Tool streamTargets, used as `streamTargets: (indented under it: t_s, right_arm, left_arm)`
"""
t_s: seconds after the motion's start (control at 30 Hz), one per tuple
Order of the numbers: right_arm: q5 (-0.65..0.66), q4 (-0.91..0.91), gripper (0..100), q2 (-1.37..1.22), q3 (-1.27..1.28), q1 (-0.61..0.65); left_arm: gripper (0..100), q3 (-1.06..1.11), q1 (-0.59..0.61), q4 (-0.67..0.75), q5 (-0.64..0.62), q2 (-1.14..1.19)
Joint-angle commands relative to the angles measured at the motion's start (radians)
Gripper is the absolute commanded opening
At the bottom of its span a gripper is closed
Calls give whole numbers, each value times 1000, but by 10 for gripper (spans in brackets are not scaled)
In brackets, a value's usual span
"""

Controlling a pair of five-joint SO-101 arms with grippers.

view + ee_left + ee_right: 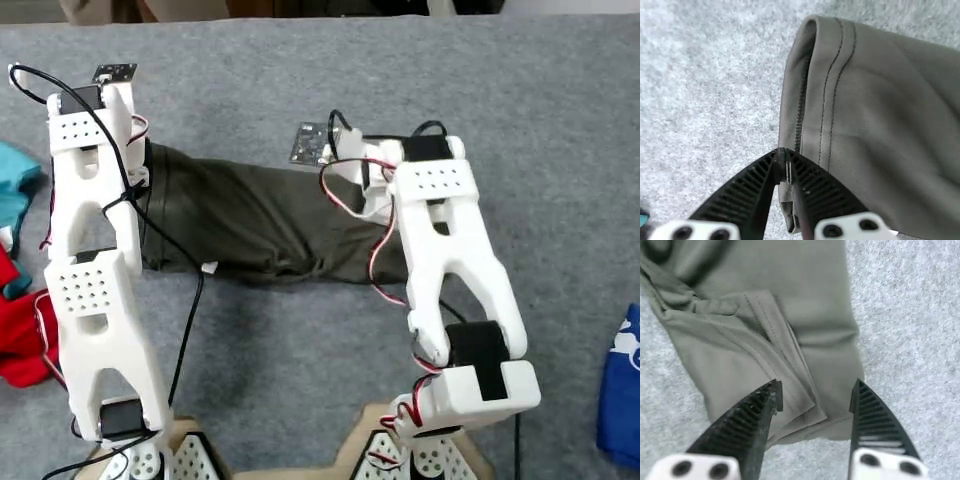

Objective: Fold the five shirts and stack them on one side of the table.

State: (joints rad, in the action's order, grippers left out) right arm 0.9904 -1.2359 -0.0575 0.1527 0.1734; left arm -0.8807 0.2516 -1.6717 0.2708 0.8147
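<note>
At the far left edge lie a teal shirt [18, 185] and, nearer the arm bases, a bunched red shirt [15, 345], neither clearly folded. The left gripper [785, 165] is shut and empty just over the hemmed end of the olive shirt [250, 220], which stretches across the middle of the table [300, 380] as a long, partly folded band. The right gripper [816, 387] hangs over the band's other end, fingers spread apart and holding nothing. A blue shirt [620, 390] sits at the right edge. I judge the task barely begun: no stack yet, and the olive shirt needs further folds. Everything rests directly on the table.
</note>
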Motion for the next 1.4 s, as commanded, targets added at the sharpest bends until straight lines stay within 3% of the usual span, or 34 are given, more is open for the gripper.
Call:
streamTargets:
  t_s: [0.0, 0.17, 0.23, 0.37, 0.5, 1.37]
  right_arm:
    - [2, -86, 174, 10, -82, -12]
    - [-92, -157, 2, 10, -125, -65]
    - [-141, -157, 23, 2, -145, -111]
    - [-172, -181, 27, 5, -153, -166]
    - [-173, -235, 27, 7, -154, -168]
    - [-206, -334, 26, 8, -213, -173]
  left_arm:
    - [20, -14, 6, 29, -3, -22]
    - [25, -15, 6, 49, 2, -21]
    - [53, -15, 5, 49, 3, -21]
    - [208, -15, 6, 52, 11, -21]
    - [321, -6, 8, 71, 115, -19]
    - [264, -150, 57, 92, 144, 185]
